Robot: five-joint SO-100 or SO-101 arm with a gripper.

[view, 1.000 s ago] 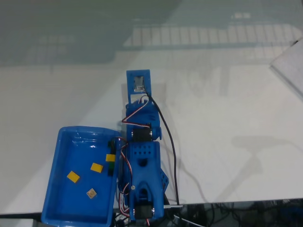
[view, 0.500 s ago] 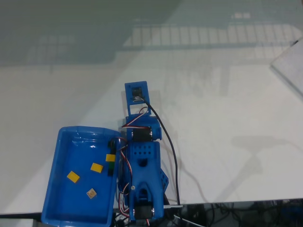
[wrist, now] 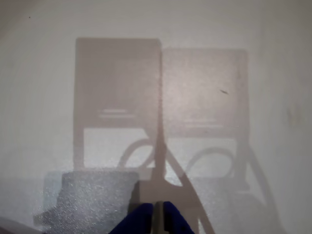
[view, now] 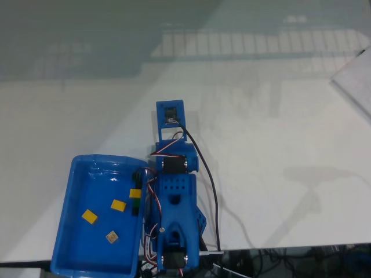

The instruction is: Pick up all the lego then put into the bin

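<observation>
In the fixed view, the white desk [view: 278,127] lies bare across its far and right stretches, open room on every side of the arm except toward the bin and the near edge, where cables hang. The blue arm [view: 174,202] stands at the near edge, folded upright, its wrist camera plate pointing toward the desk's middle. The bin [view: 64,231] sits at the near left corner, touching the arm's base on its right side. Two yellow-orange lego bricks [view: 118,204] and a tan one lie inside it, apart from one another, and a third yellow piece [view: 135,193] sits at the bin's right rim against the arm.

In the wrist view, the hand [wrist: 157,219] enters from the bottom edge, its two blue fingertips [wrist: 139,220] pressed together with nothing between them, above bare desk crossed by the arm's shadows.
</observation>
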